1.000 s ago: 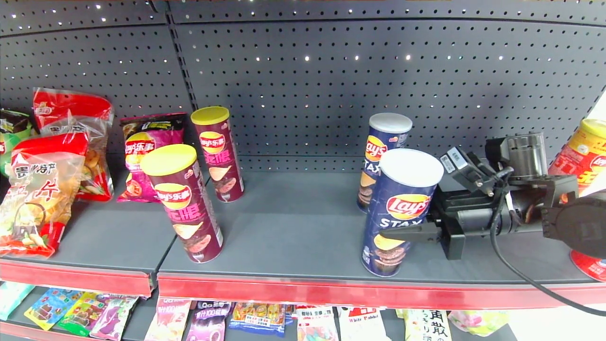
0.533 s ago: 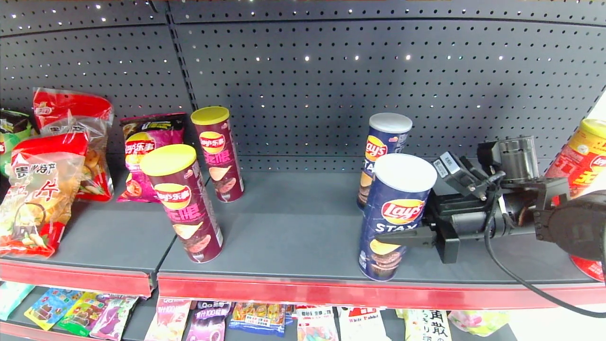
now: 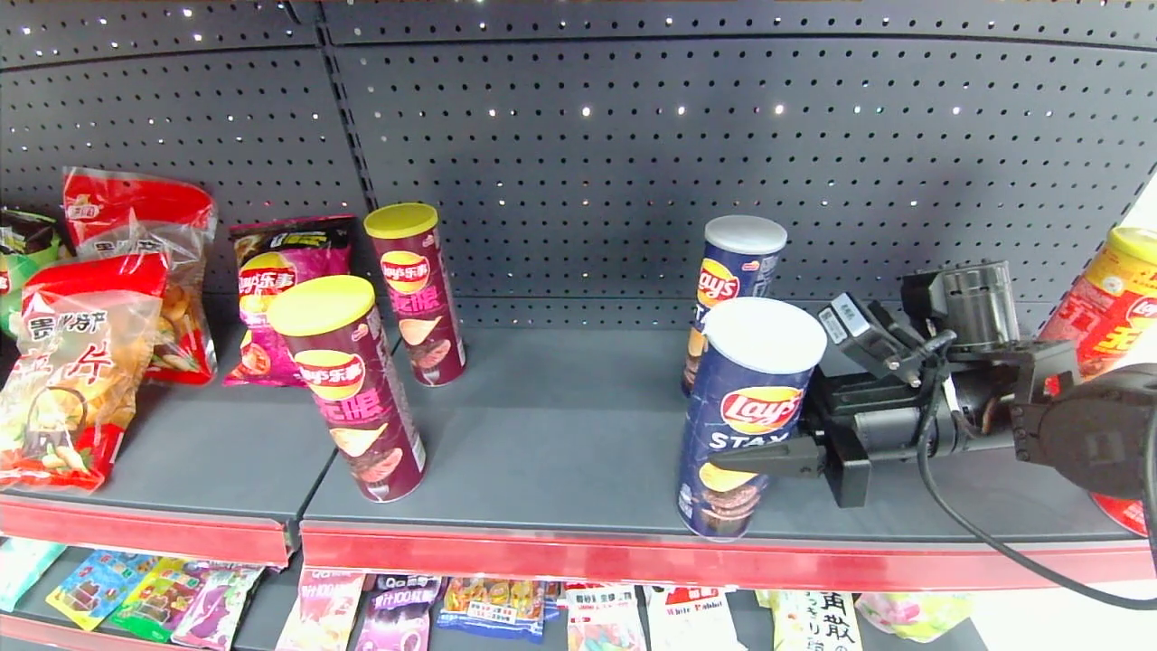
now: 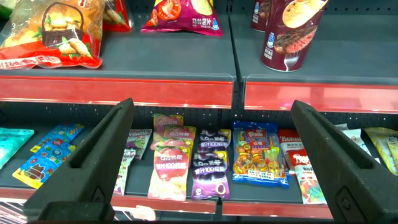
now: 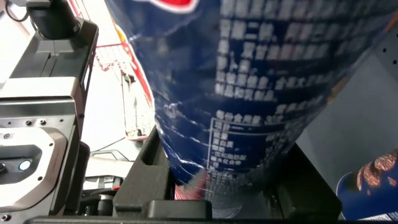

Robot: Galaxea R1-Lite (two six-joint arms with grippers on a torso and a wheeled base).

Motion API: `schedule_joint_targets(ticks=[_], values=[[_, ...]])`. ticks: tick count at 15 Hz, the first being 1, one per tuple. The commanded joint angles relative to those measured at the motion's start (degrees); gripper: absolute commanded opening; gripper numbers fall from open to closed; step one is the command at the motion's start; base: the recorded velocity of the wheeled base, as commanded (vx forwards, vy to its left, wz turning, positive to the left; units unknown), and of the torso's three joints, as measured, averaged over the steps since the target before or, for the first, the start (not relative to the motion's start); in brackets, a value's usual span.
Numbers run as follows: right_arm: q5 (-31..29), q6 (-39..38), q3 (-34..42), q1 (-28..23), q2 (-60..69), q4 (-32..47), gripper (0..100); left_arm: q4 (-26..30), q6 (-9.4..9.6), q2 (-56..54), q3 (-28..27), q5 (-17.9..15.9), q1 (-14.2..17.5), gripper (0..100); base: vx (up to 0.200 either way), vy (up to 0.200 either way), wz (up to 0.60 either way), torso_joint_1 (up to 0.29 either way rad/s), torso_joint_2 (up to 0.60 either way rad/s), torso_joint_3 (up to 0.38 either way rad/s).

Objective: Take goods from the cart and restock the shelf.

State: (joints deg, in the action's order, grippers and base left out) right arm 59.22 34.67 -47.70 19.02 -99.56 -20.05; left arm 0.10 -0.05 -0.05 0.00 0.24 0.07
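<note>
We see a dark-blue chip can (image 3: pixel 750 407) with a white lid, leaning slightly, its base at the shelf's (image 3: pixel 560 434) red front lip; a second blue can (image 3: pixel 737 271) stands upright farther back.

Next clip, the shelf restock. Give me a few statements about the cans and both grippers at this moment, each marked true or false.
1. The right gripper is shut on the front blue can. True.
2. The front blue can lies on its side. False: it stands roughly upright, slightly tilted, near the front edge of the shelf.
3. The front maroon can and the rear maroon can both have yellow lids. True.
4. The left gripper holds a snack bag. False: it is open and empty.
5. The rear blue can stands behind the held one. True.
</note>
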Motion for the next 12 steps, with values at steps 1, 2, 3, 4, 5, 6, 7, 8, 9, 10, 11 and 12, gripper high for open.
schedule_joint_targets(ticks=[1, 2, 3, 4, 5, 6, 7, 8, 9, 10, 11, 12], values=[[0.0, 0.0, -0.3, 0.1, -0.5, 0.0, 0, 0.0, -0.04, 0.0, 0.0, 0.0, 0.0, 100, 0.0, 0.0, 0.0, 0.0, 0.0, 0.0], [0.0, -0.1, -0.6, 0.2, -0.5, 0.0, 0, 0.0, 0.05, 0.0, 0.0, 0.0, 0.0, 100, 0.0, 0.0, 0.0, 0.0, 0.0, 0.0], [0.0, -0.2, -0.6, 0.6, -0.5, 0.0, 0, 0.0, 0.05, 0.0, 0.0, 0.0, 0.0, 100, 0.0, 0.0, 0.0, 0.0, 0.0, 0.0], [0.0, -0.2, -0.6, 0.7, -0.5, 0.0, 0, 0.0, -0.04, 0.0, 0.0, 0.0, 0.0, 100, 0.0, 0.0, 0.0, 0.0, 0.0, 0.0], [-0.1, -0.2, -0.6, 0.8, -0.6, 0.0, 0, 0.0, 0.05, 0.0, 0.0, 0.0, 0.0, 100, 0.0, 0.0, 0.0, 0.0, 0.0, 0.0], [0.0, -0.2, -0.5, 0.7, -0.6, 0.0, 0, 0.0, 0.05, 0.0, 0.0, 0.0, 0.0, 100, 0.0, 0.0, 0.0, 0.0, 0.0, 0.0], [-0.1, -0.2, -0.2, 0.7, -0.5, 0.0, 0, 0.0, -0.04, 0.0, 0.0, 0.0, 0.0, 100, 0.0, 0.0, 0.0, 0.0, 0.0, 0.0], [-0.1, -0.2, -0.1, 0.6, -0.5, 0.0, 0, 0.0, -0.04, 0.0, 0.0, 0.0, 0.0, 100, 0.0, 0.0, 0.0, 0.0, 0.0, 0.0], [-0.1, -0.2, 0.1, 0.5, -0.4, 0.0, 0, 0.0, 0.05, 0.0, 0.0, 0.0, 0.0, 100, 0.0, 0.0, 0.0, 0.0, 0.0, 0.0], [-0.1, -0.2, 0.1, 0.5, -0.4, 0.0, 0, 0.0, -0.04, 0.0, 0.0, 0.0, 0.0, 100, 0.0, 0.0, 0.0, 0.0, 0.0, 0.0], [-0.1, -0.2, 0.1, 0.5, -0.4, 0.0, 0, 0.0, -0.04, 0.0, 0.0, 0.0, 0.0, 100, 0.0, 0.0, 0.0, 0.0, 0.0, 0.0], [-0.2, -0.2, 0.0, 0.5, -0.4, 0.0, 0, 0.0, -0.04, 0.0, 0.0, 0.0, 0.0, 100, 0.0, 0.0, 0.0, 0.0, 0.0, 0.0]])
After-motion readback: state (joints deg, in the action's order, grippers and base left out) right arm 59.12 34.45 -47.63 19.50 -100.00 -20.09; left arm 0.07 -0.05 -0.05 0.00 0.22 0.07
